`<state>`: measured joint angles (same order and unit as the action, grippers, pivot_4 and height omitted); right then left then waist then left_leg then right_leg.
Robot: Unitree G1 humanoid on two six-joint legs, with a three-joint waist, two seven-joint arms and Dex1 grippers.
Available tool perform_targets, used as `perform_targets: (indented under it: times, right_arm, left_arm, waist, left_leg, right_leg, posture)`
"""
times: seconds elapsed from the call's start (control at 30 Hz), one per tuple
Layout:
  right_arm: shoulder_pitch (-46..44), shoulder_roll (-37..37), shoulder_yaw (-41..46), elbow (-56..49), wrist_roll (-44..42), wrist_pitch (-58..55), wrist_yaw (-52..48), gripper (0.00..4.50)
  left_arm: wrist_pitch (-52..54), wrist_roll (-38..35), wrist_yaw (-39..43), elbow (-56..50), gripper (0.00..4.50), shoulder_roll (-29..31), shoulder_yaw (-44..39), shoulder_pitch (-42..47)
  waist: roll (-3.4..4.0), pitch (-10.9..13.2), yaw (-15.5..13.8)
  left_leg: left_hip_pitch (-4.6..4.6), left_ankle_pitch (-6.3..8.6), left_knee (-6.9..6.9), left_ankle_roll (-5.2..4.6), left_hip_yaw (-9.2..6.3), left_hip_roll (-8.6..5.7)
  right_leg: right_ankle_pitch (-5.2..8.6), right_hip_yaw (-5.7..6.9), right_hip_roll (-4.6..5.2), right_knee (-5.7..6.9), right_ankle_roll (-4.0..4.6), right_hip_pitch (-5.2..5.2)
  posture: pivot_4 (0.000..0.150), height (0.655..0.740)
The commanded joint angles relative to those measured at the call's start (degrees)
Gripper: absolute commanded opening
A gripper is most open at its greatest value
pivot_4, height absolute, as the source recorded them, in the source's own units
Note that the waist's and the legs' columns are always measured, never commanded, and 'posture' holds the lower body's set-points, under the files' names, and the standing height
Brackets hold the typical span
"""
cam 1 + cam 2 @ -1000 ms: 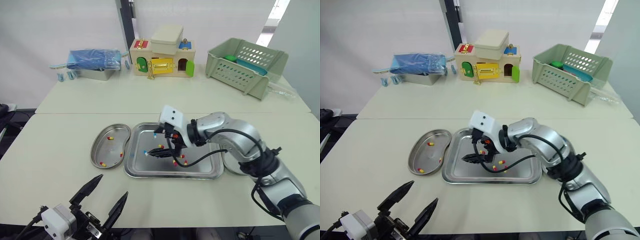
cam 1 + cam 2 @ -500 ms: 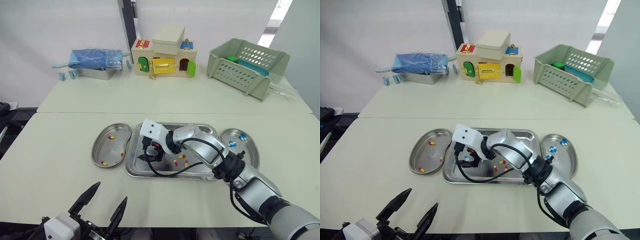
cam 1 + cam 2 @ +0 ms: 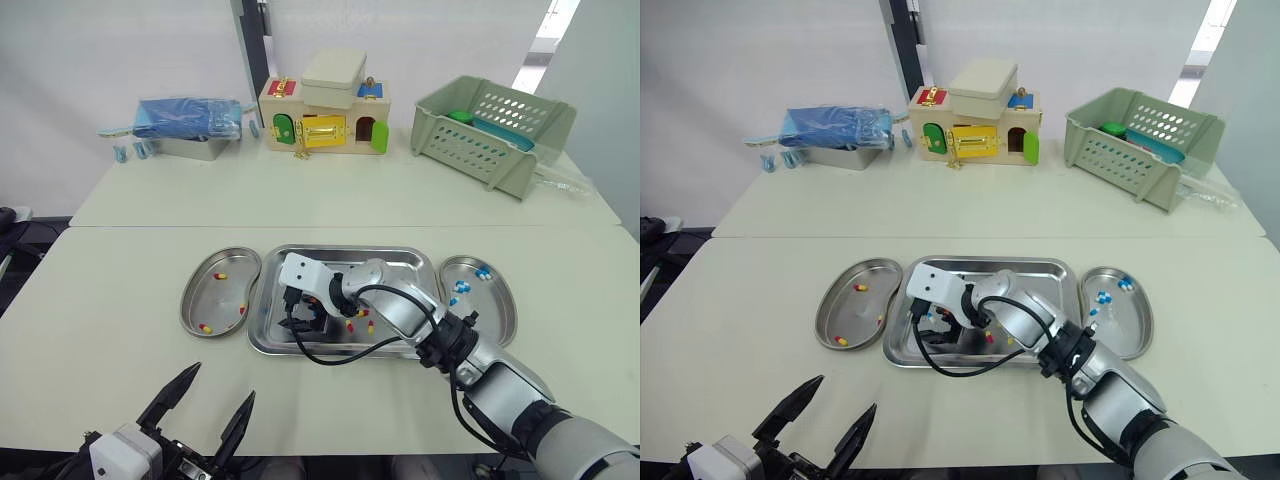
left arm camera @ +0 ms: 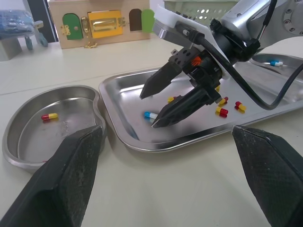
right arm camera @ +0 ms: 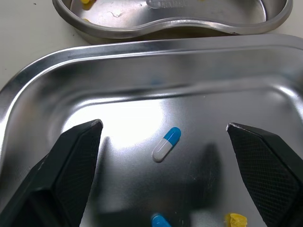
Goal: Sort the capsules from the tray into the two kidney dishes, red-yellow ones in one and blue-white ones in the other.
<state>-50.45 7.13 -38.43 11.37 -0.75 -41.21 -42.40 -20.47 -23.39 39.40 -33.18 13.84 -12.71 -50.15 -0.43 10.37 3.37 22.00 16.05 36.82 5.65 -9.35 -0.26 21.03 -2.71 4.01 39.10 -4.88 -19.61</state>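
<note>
Pale cream tabletop (image 3: 120,300) carries a rectangular stainless-steel tray (image 3: 400,255), and everything else is placed from it. Touching the tray's left edge is a steel kidney dish (image 3: 228,292) with three red-yellow capsules (image 3: 205,327). Just off the tray's right edge, a second steel kidney dish (image 3: 497,312) holds several blue-white capsules (image 3: 483,272). Well beyond the tray's far side stand a wooden toy house with coloured doors (image 3: 325,115), a pale green slotted basket (image 3: 490,130) and a blue bag on a metal box (image 3: 190,120). The head views put the right gripper (image 4: 147,109) low over the tray's left half. The left wrist view shows it side-on, its two black fingers spread and angled down to the tray floor. The right wrist view adds that a single blue-white capsule (image 5: 166,144) lies loose on the tray floor between those released fingers, touching neither. A few red-yellow capsules on the tray (image 4: 221,111) sit nearer the tray's middle. The left gripper (image 3: 220,385) hangs over bare table on the near side of the tray, fingers splayed and grasping nothing.
</note>
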Motion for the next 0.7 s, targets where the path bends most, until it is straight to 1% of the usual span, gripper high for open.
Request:
perform_targets:
  times: [0.03,0.07,0.2,0.33,0.4,0.7]
  right_arm:
    - [0.53,-0.70,-0.29,0.40,1.86,1.94,-0.11,4.06]
    - [0.72,-0.67,-0.35,0.51,2.24,2.18,-0.25,3.88]
    - [1.29,-0.44,-0.63,0.42,3.68,2.79,-0.93,2.45]
    - [1.81,-0.47,-0.60,0.52,4.57,3.23,-1.34,1.41]
    - [1.96,-0.66,-0.41,0.56,5.00,3.28,-1.53,1.01]
    - [1.64,-1.15,0.39,1.30,5.82,3.67,-1.94,1.01]
  left_arm:
    - [-0.42,-0.02,-0.47,-1.94,4.50,0.58,0.18,-0.96]
    - [-0.49,-0.03,-0.47,-1.92,4.50,0.64,0.22,-1.04]
    - [-0.62,-0.15,-0.49,-1.72,4.50,0.88,0.21,-1.17]
    - [-0.48,-0.37,-0.58,-1.54,4.50,1.07,-0.02,-1.03]
    - [-0.39,-0.46,-0.58,-1.54,4.50,1.23,-0.11,-0.97]
    - [-0.05,-0.73,-1.29,-1.58,4.50,2.01,-0.17,-0.66]
  waist:
    - [0.00,0.00,-0.01]
    - [0.00,0.00,0.00]
    - [0.00,0.00,0.02]
    - [0.00,0.00,0.00]
    - [0.00,0.00,0.03]
    - [0.00,0.00,0.01]
  left_leg:
    - [0.00,0.00,0.00,0.00,0.00,0.00]
    - [0.00,0.00,0.00,0.00,0.00,0.00]
    - [-0.01,0.00,0.00,0.00,0.00,0.00]
    - [-0.02,0.00,0.00,0.00,0.00,0.00]
    - [-0.04,0.00,-0.01,0.00,0.00,0.00]
    - [-0.05,0.00,-0.01,0.00,0.00,0.00]
  right_leg:
    - [0.00,0.00,0.00,0.00,0.00,0.00]
    - [0.00,0.00,0.00,0.00,0.00,-0.01]
    - [0.00,0.00,0.00,0.00,0.00,-0.01]
    - [0.00,0.00,0.00,0.00,0.00,-0.02]
    - [0.00,0.00,0.00,0.00,0.00,-0.01]
    - [0.00,0.00,0.00,0.00,0.00,-0.01]
  posture:
    - [0.150,0.7400]
    - [0.150,0.7400]
    - [0.150,0.7400]
    - [0.150,0.7400]
    - [0.150,0.7400]
    - [0.150,0.7400]
